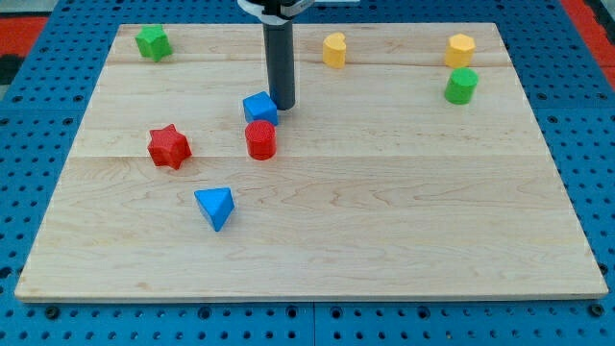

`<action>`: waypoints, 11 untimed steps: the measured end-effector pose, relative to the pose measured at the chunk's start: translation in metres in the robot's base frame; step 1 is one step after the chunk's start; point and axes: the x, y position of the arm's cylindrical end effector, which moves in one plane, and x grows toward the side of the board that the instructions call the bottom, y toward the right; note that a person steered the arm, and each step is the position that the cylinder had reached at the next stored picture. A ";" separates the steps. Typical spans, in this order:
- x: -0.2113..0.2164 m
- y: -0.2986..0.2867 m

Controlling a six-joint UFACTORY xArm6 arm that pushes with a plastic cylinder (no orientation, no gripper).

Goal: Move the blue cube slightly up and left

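The blue cube (258, 107) sits on the wooden board (384, 192), left of the middle and toward the view's top. My tip (282, 106) is at the end of the dark rod, right beside the cube's right side, touching or nearly touching it. A red cylinder (260, 139) stands just below the blue cube, very close to it.
A red star block (169, 146) lies to the left. A blue triangular block (215, 207) lies lower left. A green block (152, 42) is at the top left. Yellow blocks (334, 49) (460, 49) and a green cylinder (461, 86) are at the top right.
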 end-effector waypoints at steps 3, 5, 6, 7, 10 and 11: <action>0.039 -0.034; 0.007 -0.018; -0.014 -0.023; -0.055 -0.052; -0.048 -0.080; -0.047 -0.052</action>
